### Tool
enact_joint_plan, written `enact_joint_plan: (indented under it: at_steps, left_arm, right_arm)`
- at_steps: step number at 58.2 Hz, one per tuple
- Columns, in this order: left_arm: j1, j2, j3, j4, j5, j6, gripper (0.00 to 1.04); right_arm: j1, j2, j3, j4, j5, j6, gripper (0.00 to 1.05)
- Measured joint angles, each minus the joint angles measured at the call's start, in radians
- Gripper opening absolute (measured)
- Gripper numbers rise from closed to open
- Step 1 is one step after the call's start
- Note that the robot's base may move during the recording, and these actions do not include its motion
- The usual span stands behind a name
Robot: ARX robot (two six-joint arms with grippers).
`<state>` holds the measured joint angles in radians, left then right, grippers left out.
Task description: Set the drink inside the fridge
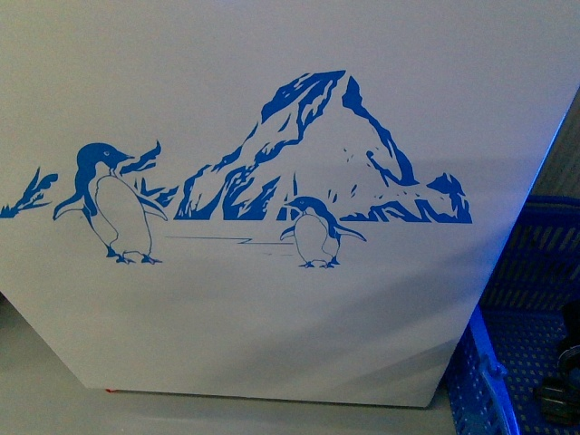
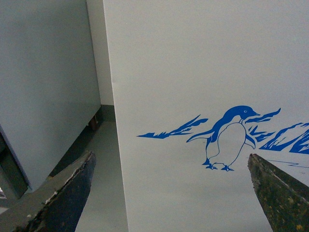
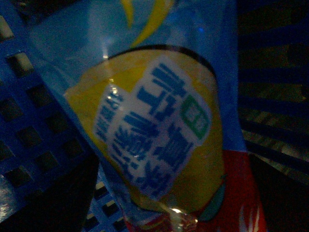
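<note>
Left claw [image 2: 170, 157] gapes empty before the white penguin-painted chest fridge [image 1: 272, 326]. I cannot tell the right claw's state; it presumably searches the blue plastic basket [image 1: 530, 263], lower right, behind a glossy blue-yellow packet [image 3: 154, 130], for the unseen drink.

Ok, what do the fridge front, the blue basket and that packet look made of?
The fridge front: probably painted sheet metal, flat, matte white, blue picture printed on. The blue basket: moulded plastic, walls pierced by a regular grid of holes. The packet: thin glossy plastic film, showing glints and creases.
</note>
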<state>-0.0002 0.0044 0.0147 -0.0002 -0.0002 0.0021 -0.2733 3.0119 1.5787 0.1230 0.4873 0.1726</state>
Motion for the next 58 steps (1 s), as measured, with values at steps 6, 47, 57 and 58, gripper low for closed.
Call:
enact_joint_plan:
  at_steps: [6,47,57,58]
  left_arm:
    - [0.0,0.0,0.0,0.0,0.0,0.0,0.97]
    - [0.0,0.0,0.0,0.0,0.0,0.0,0.97]
    - [0.0,0.0,0.0,0.0,0.0,0.0,0.97]
    - [0.0,0.0,0.0,0.0,0.0,0.0,0.97]
  right_arm:
    - [-0.001,0.0,-0.006,-0.008,-0.029,0.0,0.76]
    - [0.043,-0.731,-0.53,0.107,-0.275,-0.117,0.45]
    - [0.026,-1.13,-0.711,0.039,-0.37,-0.177,0.45]
    - [0.024,-1.181,-0.729,0.021,-0.385,-0.179,0.45]
